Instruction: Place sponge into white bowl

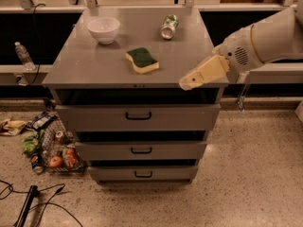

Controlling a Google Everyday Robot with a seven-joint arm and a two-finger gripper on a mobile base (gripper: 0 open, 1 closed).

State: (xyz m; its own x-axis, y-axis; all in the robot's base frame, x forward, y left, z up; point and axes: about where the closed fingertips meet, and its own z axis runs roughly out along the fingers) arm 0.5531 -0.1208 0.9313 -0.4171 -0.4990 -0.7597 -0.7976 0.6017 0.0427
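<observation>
Now, cabinet top (94, 72): grey, level.
Gripper (187, 83): over front right edge, holding nothing; open or closed, cannot tell.
White bowl (103, 30): back left, upright.
Sponge (142, 60): centre, green side up — descend from above, pinch across narrow width.

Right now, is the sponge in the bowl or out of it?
Out. The sponge lies on the cabinet top, apart from the white bowl. The gripper is at the front right corner, away from both.
</observation>
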